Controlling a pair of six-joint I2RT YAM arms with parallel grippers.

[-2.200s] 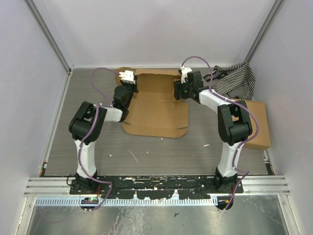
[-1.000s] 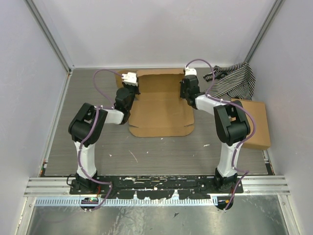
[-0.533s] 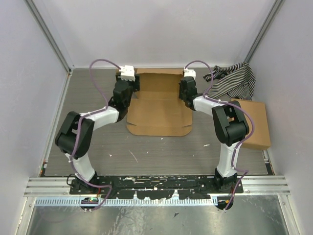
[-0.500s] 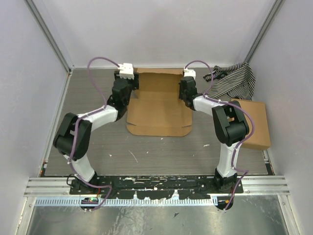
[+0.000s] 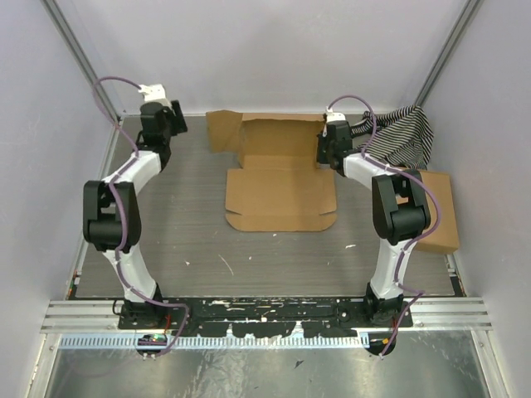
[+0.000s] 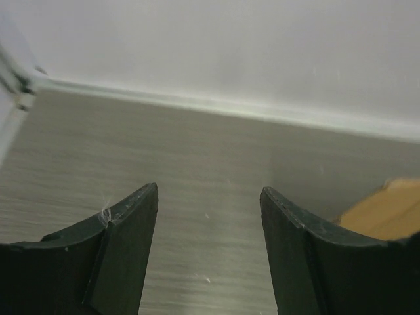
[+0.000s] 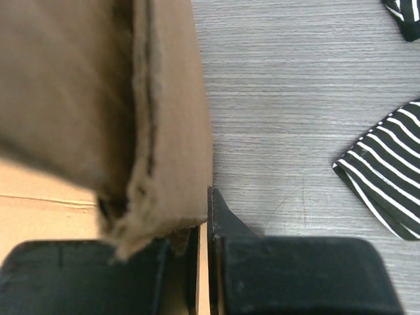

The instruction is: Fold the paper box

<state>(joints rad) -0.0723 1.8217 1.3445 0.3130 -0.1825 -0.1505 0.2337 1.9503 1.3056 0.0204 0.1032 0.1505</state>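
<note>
The paper box (image 5: pixel 282 181) lies as a partly raised brown cardboard sheet in the middle of the table, its back and side walls standing and its front panel flat. The left flap (image 5: pixel 221 129) lies splayed outward. My left gripper (image 5: pixel 172 118) hangs open near the back left corner, away from the box; in the left wrist view the left gripper (image 6: pixel 209 197) has only floor between its fingers, with a corner of cardboard (image 6: pixel 387 211) at the right edge. My right gripper (image 5: pixel 329 147) is shut on the box's right wall; in the right wrist view the right gripper (image 7: pixel 203 226) pinches the frayed cardboard edge (image 7: pixel 164 111).
A black-and-white striped cloth (image 5: pixel 400 133) lies at the back right, close to the right arm, and the cloth (image 7: pixel 387 177) shows in the right wrist view too. A larger brown cardboard box (image 5: pixel 433 209) sits along the right wall. The back wall is just behind the paper box.
My left gripper has opened, let go of the box's left side and swung away to the back left corner. The left flap fell outward and the box shifted slightly right. The right gripper has closed.
</note>
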